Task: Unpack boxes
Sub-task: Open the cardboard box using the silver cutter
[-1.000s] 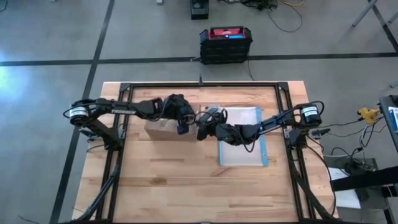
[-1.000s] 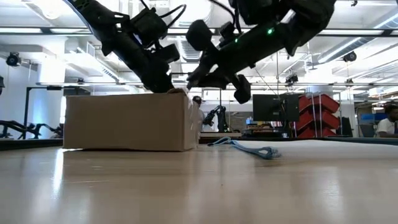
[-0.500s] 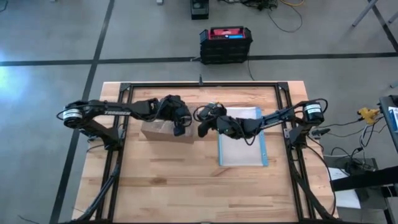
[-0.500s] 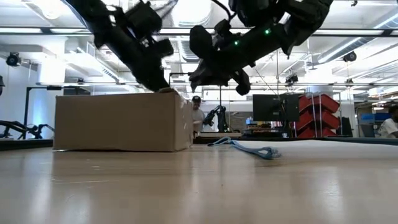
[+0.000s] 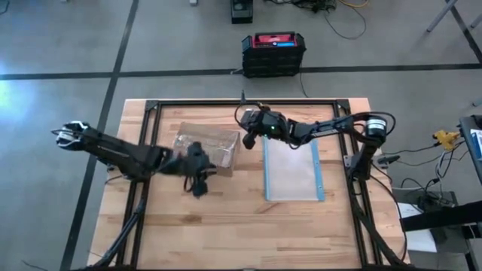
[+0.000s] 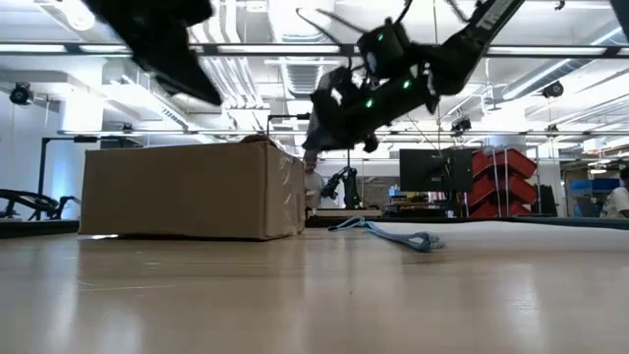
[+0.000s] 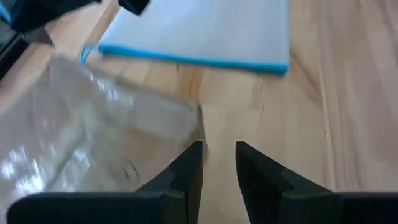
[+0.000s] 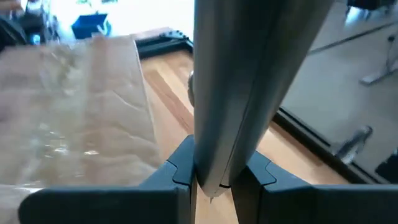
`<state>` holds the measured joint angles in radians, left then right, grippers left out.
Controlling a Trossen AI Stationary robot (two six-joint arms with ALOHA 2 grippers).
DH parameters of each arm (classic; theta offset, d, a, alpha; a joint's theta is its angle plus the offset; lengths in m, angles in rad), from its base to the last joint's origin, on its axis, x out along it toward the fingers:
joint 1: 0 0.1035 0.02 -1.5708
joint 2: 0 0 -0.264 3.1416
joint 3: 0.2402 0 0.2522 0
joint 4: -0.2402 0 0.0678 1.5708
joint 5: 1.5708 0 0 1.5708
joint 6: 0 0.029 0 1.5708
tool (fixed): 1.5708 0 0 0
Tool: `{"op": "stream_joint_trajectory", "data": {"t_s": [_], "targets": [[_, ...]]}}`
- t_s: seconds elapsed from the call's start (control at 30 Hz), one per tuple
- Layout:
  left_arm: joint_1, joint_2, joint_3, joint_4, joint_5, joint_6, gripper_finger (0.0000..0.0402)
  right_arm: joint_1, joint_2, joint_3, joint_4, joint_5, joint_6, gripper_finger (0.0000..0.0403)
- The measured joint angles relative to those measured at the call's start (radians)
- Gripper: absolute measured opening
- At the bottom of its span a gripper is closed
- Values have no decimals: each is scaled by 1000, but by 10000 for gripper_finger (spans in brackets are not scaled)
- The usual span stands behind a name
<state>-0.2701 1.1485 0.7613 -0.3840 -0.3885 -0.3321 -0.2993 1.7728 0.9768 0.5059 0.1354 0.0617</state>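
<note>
One plain brown box [image 5: 207, 149] with shiny tape sits left of the pouch [image 5: 292, 169] on the table [image 5: 248, 226]. Left claw [image 5: 197, 183] slightly parted, empty; right claw [image 5: 250, 124] pinching a grey rod [image 8: 249, 81].

box [image 5: 207, 149]: plain brown, shiny clear tape | pouch [image 5: 293, 168]: clear, blue edge, beside right gripper [image 5: 248, 124] | both grippers: black | tool [image 8: 249, 81] in right gripper: grey | table [image 5: 226, 226]: pale wood | case [image 5: 273, 53]: black, red top
</note>
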Motion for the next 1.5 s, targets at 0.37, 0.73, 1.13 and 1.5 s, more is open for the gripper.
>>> {"op": "stream_joint_trajectory", "data": {"t_s": [0.37,0.73,1.13,1.5], "targets": [[-200,67,-88,-30,-204,-342,80,122,14,33,-83,-182,24,42],[-362,62,23,-215,-256,-433,80,244,-150,30,-376,-241,-100,42],[-404,107,80,-151,-431,-389,80,293,-238,31,-328,-420,-213,42],[-410,275,79,36,-454,-329,80,319,-72,49,-24,-612,-290,42]]}}
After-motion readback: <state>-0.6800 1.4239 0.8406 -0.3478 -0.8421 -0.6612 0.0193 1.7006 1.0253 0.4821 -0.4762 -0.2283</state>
